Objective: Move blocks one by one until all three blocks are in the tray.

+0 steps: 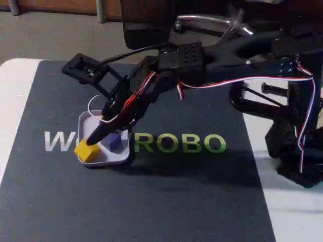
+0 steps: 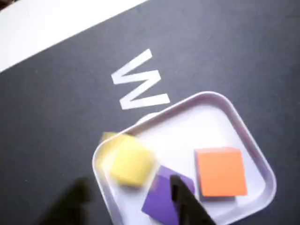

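Dark grey mat (image 1: 151, 201) on the bench carries the pale lavender tin tray (image 2: 253, 145) holding orange cube (image 2: 220, 171) and purple cube (image 2: 159, 201), yellow cube (image 2: 129, 161) perched on its rim, nearly done, with the end effector (image 1: 91, 142) apart

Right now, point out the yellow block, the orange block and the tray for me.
yellow block (image 2: 129, 161): wrist view, on its blurred top face.
orange block (image 2: 220, 171): wrist view, middle of its top face.
tray (image 2: 220, 99): wrist view, on the raised rim at the far corner.
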Available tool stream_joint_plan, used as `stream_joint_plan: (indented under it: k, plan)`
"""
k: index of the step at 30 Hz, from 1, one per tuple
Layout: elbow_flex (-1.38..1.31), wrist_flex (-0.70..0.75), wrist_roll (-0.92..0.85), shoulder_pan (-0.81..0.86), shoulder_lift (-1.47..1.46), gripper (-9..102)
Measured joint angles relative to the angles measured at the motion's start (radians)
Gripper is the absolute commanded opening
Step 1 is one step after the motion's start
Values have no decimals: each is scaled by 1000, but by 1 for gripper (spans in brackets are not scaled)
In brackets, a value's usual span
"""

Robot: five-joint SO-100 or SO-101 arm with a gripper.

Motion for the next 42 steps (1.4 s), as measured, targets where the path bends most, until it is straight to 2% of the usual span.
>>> stream_joint_plan:
  k: [12, 22, 33, 42]
  plan:
    - [0, 2, -20, 31, 0, 25]
    - [31, 106, -44, 71, 129, 22]
    - [230, 106, -110, 121, 383, 19]
    - [537, 106, -230, 137, 721, 19]
